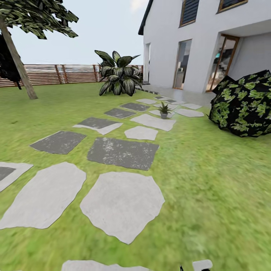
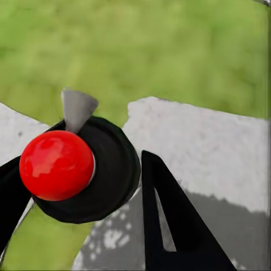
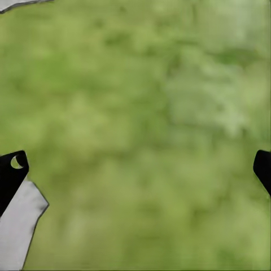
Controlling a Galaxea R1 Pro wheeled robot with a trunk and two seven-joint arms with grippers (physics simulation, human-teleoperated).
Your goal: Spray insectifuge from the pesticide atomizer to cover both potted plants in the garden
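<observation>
One potted plant (image 1: 164,110) stands far ahead in the head view, a small rosette of pointed green leaves in a little grey pot, set on a pale stepping stone (image 1: 153,121) partway along the path toward the house (image 1: 195,41). I can make out no second plant of that kind. The garden (image 1: 210,177) spreads around it as green lawn, crossed by a trail of light and dark grey stepping stones that runs from the near foreground to the far right, where it meets the paving by the house's glass doors. A big dark broad-leaved shrub (image 1: 117,73) grows at the far middle, just beyond the path, and a brown slatted fence (image 1: 56,74) closes the far left behind a leaning tree trunk (image 1: 18,60). A dark bush with green leaves (image 1: 242,103) sits at the right, near the house corner.

In the left wrist view the pesticide atomizer (image 2: 84,169) sits between the fingers of the left pincer (image 2: 84,226): a round black head with a red ball on top and a grey cone-shaped nozzle, seen from above over grass and stone. The dark fingers (image 2: 169,226) lie close on either side of it, gripping it.

In the right wrist view the right pincer (image 3: 138,169) hangs over blurred green grass with its fingertips (image 3: 12,169) spread wide apart at the picture's edges, with nothing between them; a corner of pale stone (image 3: 17,226) lies beside one tip.
</observation>
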